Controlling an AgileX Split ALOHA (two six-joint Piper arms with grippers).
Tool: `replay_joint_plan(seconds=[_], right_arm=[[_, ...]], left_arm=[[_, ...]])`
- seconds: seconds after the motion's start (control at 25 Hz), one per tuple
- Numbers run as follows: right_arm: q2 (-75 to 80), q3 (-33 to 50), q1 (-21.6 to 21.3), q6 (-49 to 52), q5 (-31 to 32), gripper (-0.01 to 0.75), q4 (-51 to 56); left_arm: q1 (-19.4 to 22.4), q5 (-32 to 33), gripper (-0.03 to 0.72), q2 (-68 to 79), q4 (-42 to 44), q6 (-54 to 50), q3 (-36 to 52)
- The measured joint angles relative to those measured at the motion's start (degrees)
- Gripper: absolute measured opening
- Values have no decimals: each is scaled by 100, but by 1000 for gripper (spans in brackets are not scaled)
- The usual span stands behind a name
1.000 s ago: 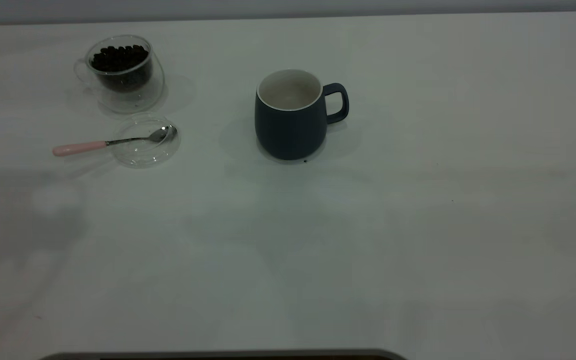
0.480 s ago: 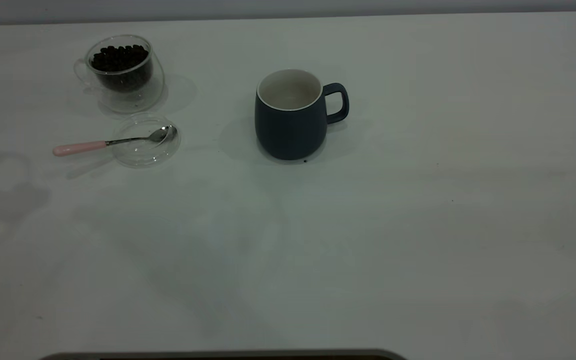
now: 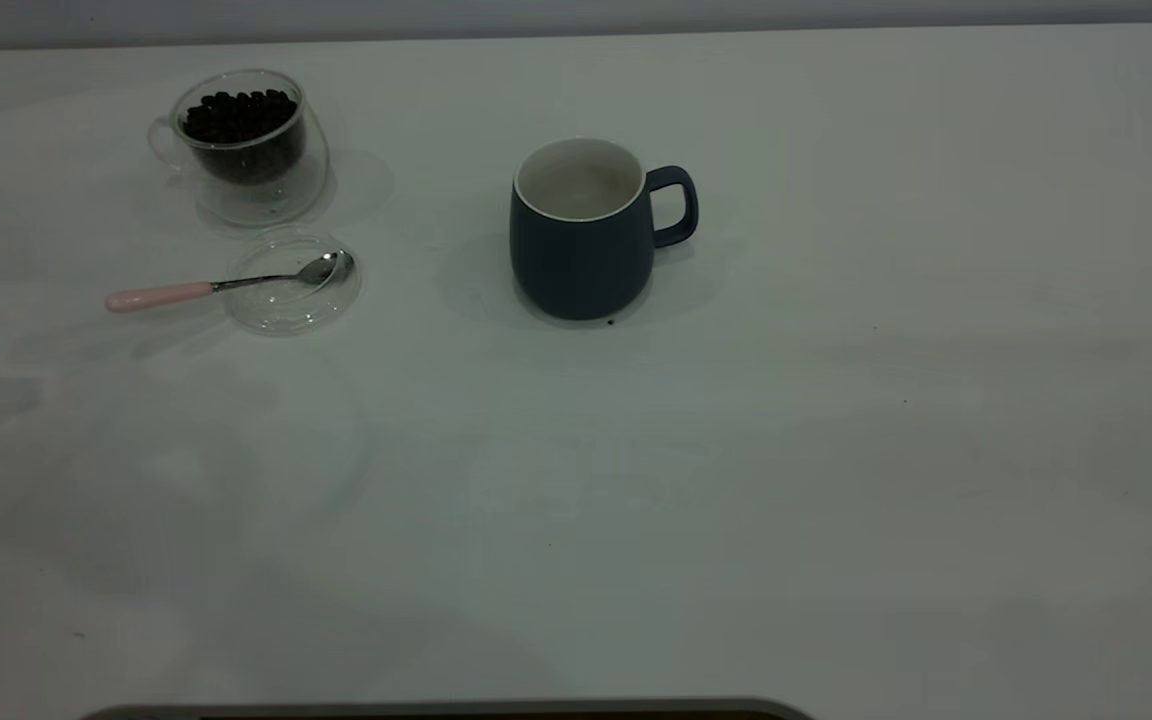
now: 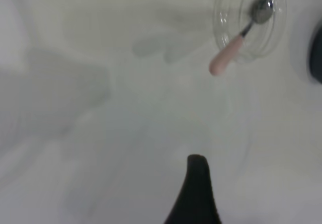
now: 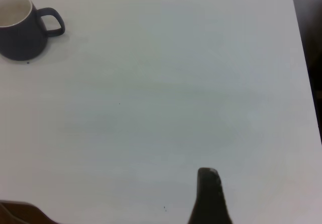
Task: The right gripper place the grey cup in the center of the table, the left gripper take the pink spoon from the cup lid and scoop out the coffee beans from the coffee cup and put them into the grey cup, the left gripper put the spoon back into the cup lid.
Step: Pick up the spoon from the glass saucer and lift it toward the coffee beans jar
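Note:
The grey cup (image 3: 581, 260) stands upright near the middle of the table (image 3: 836, 450), handle to the right, empty inside; the right wrist view shows the grey cup (image 5: 20, 38) far off. The pink spoon (image 3: 161, 296) lies with its bowl in the cup lid (image 3: 286, 305), handle sticking out to the left. Behind it stands the coffee cup (image 3: 271, 195), filled with coffee beans (image 3: 239, 112). No arm shows in the exterior view. My left gripper (image 4: 197, 189) hovers over bare table, well short of the spoon (image 4: 227, 58) and lid (image 4: 269, 38). My right gripper (image 5: 209, 194) hangs over bare table.
The table's right edge (image 5: 304, 83) runs close to my right gripper, with dark floor beyond. A dark strip (image 3: 436, 710) lies along the near edge in the exterior view. Faint shadows cover the near left of the table.
My left gripper has moved lower, and the faint shadows on the near left of the table have shifted. The grey cup, spoon, lid and coffee cup have not moved.

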Motion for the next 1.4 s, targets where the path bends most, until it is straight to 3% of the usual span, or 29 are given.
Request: replay_joint_plan(seconds=[0.32,0.64,0.92,1.4], right_arm=[[0,0,0,0,0,591,0],[0,0,0,0,0,591,0],[0,0,0,0,0,591,0],[0,0,0,0,0,591,0]], left_arm=[[30,-58,718,1332,-1619,1880,14],[30,580,708,2253,-3031,3473,14],[-246,757,701,2513,-3486,3811,-29],[-799,700,696,2519,-3604,3478,-141]])
